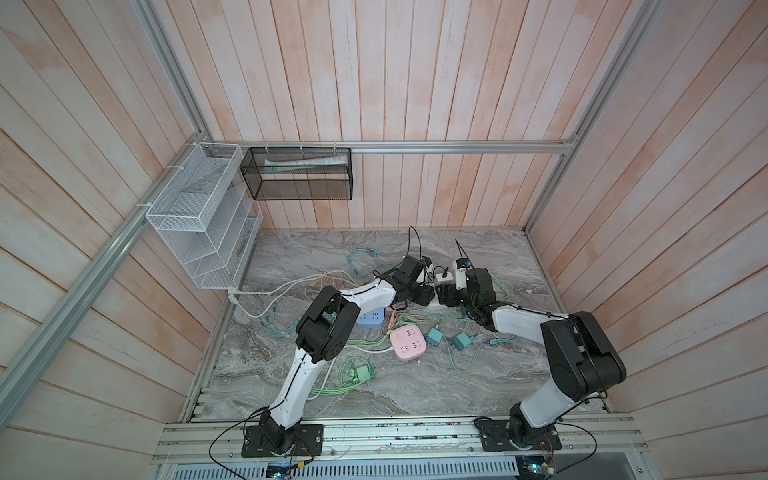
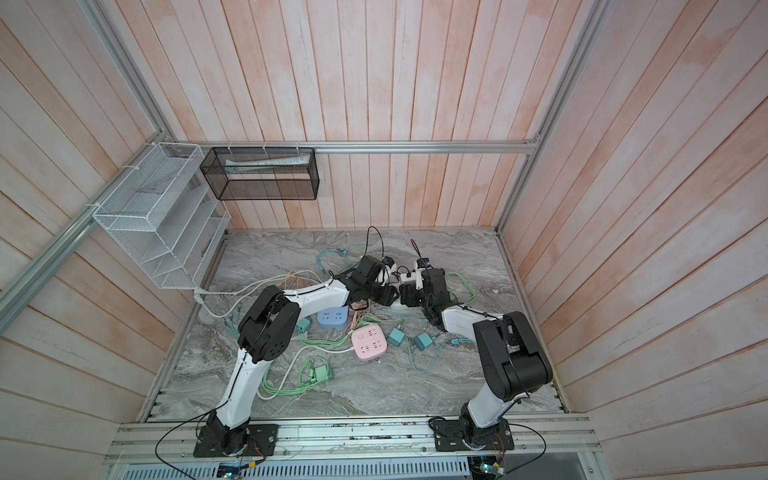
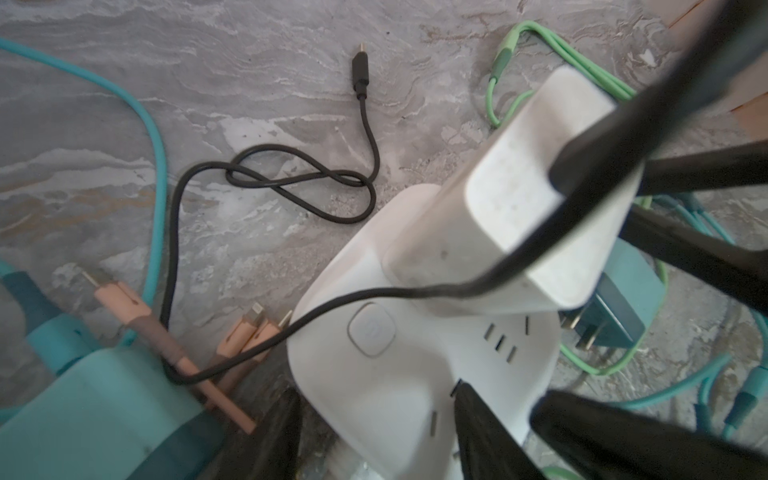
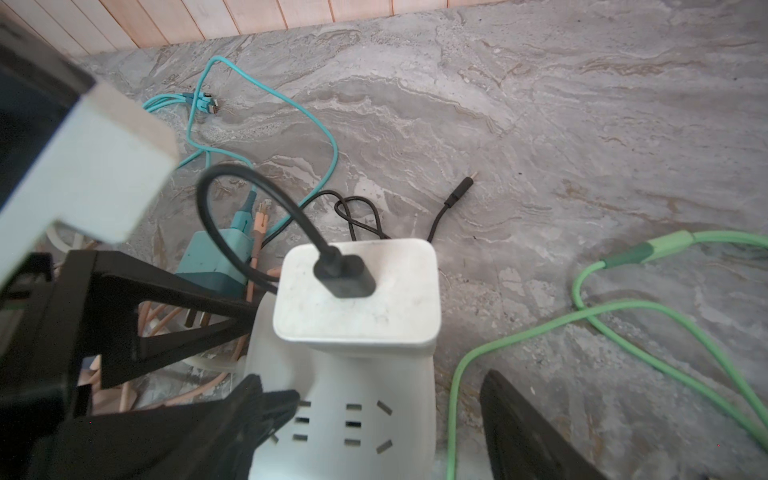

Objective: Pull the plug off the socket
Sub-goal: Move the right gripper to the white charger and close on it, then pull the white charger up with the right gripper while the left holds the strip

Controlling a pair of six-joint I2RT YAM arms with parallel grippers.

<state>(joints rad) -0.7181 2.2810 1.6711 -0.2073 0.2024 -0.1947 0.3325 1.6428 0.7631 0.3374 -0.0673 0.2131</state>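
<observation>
While the white charger plug (image 4: 395, 316) stands seated in the white power socket (image 4: 407, 399) on the worktop (image 4: 582, 145) (black cable (image 4: 345, 276) in its top), the left gripper (image 3: 376, 399) has its jaws open at the socket's end; the right gripper (image 4: 376, 386) has its jaws spread astride it.

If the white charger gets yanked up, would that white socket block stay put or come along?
Probably comes along: the white socket block looks plastic, likely light, and the white charger sits fully seated. It may also tip, since the charger stands near one end.
</observation>
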